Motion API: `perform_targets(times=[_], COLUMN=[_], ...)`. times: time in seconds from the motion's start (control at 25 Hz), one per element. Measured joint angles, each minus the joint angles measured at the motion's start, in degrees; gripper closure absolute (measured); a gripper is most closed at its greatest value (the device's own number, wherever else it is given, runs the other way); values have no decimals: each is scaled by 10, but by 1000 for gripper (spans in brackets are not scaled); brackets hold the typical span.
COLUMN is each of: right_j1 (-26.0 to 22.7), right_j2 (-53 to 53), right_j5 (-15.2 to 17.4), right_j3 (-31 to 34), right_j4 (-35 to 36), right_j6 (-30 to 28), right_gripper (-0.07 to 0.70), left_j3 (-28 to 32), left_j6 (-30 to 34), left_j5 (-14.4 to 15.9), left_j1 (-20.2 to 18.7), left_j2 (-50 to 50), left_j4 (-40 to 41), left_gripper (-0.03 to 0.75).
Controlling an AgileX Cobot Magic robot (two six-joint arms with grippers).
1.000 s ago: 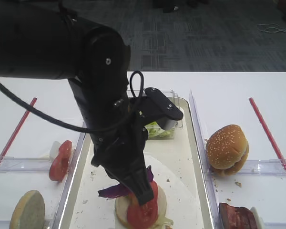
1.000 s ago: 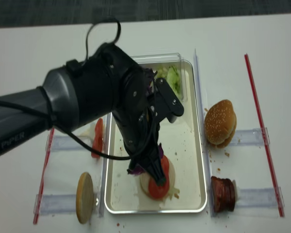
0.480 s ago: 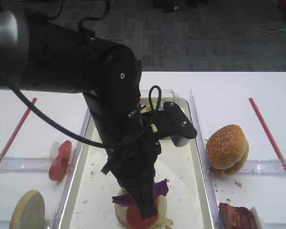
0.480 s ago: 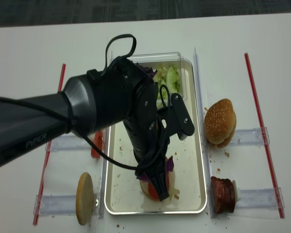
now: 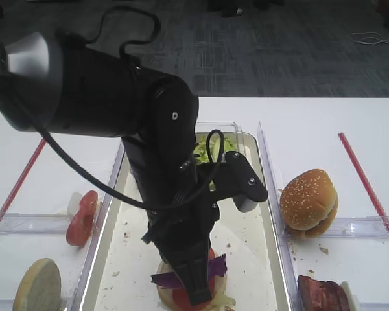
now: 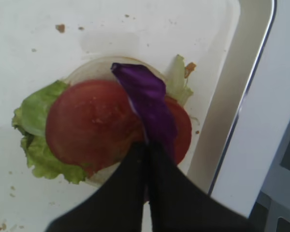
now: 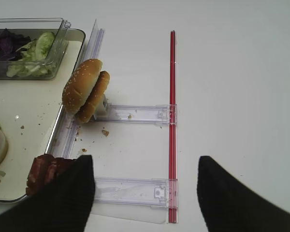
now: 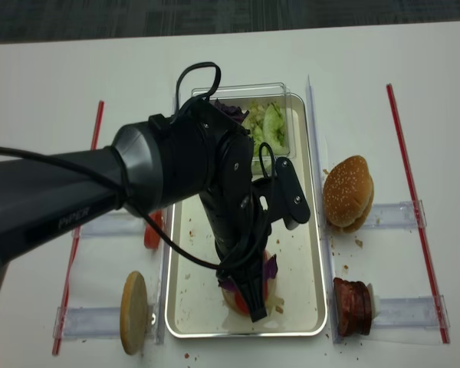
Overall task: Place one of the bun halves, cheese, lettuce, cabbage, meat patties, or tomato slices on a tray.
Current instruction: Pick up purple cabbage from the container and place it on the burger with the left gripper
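Left gripper (image 6: 146, 150): clenched on the middle of the cabbage (image 6: 147, 104), low over the near end of the tray (image 6: 241, 92).
Cabbage: purple strip draped across the tomato slice (image 6: 94, 128), far end reaching the bun half (image 6: 89, 72) underneath.
Stack: pale bun half at the bottom, lettuce (image 6: 36, 130) sticking out at two sides, tomato slice on top; all on the tray, close to its rim.
Right gripper (image 7: 142, 193): spread wide, nothing between the fingers, above the table right of the tray.
Tub (image 7: 26, 48): clear, at the far end of the tray, holding shredded purple leaves and green lettuce.
Sesame bun (image 5: 308, 199): tilted against a clear rail (image 7: 135, 114), just right of the tray.
Meat patty (image 8: 353, 307): right of the tray, near corner.
Left of tray: second tomato slice (image 5: 82, 218) standing on edge, pale bun half (image 5: 37, 286) nearer the camera.
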Motion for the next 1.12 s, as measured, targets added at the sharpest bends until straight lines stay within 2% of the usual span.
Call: perform_targets(times=[0.36, 0.6, 0.72, 0.96, 1.12], right_j1=[0, 0, 0, 0, 0], right_j2=[0, 0, 0, 0, 0], right_j5=[0, 0, 0, 0, 0], right_j3=[0, 0, 0, 0, 0], right_j4=[0, 0, 0, 0, 0], right_j6=[0, 0, 0, 0, 0], right_gripper=[164, 164, 164, 164, 164], left_j3=[0, 0, 0, 0, 0], left_j6=[-5, -49, -57, -58, -85], left_j5=[-6, -10, -10, -10, -10], left_j1=[0, 0, 0, 0, 0], left_j2=[15, 15, 15, 15, 15], left_j4=[1, 48, 54, 37, 30], left_gripper=[733, 707, 641, 416, 337])
